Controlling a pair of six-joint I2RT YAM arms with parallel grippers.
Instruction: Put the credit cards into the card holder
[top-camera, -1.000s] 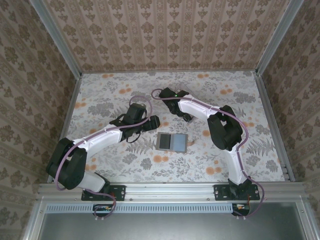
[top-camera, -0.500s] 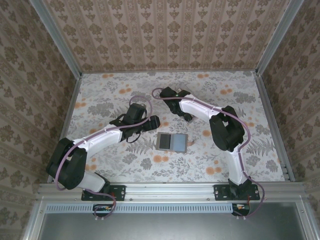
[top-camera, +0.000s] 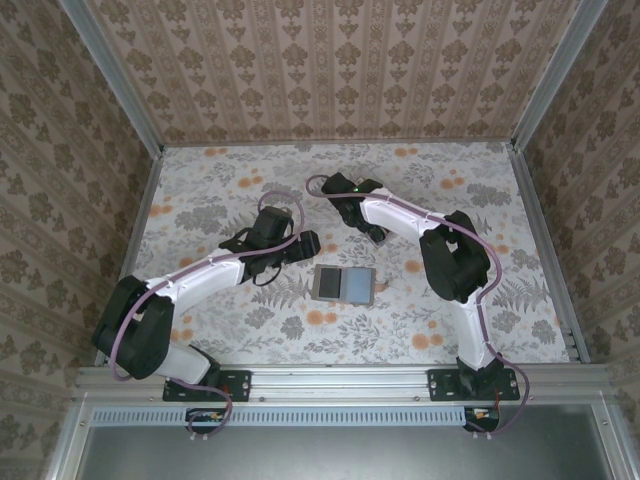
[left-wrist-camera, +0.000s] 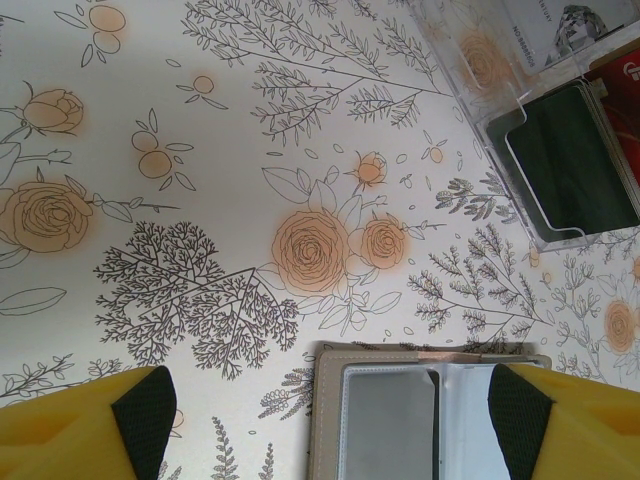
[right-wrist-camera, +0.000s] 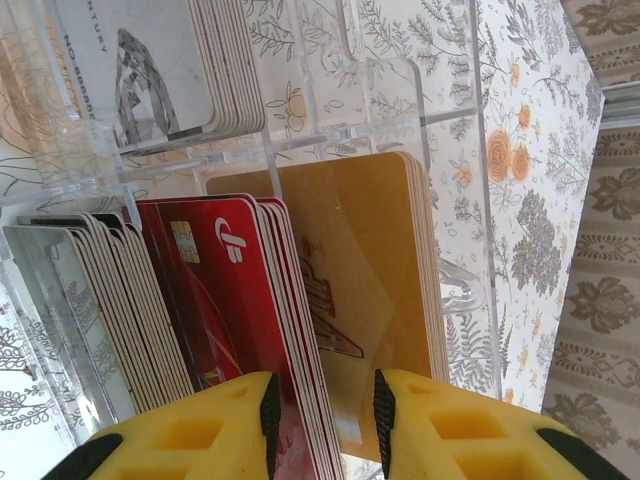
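Red credit cards (right-wrist-camera: 220, 290) stand edge-up inside the right gripper (right-wrist-camera: 323, 400) — jaws narrowly parted, seemingly not yet clamped — just far of the card holder (top-camera: 344, 284).

Open card holder (left-wrist-camera: 390, 420) at bottom, yellow jaws wide apart, clear box (left-wrist-camera: 480, 60) upper right, floral tablecloth (left-wrist-camera: 200, 200)
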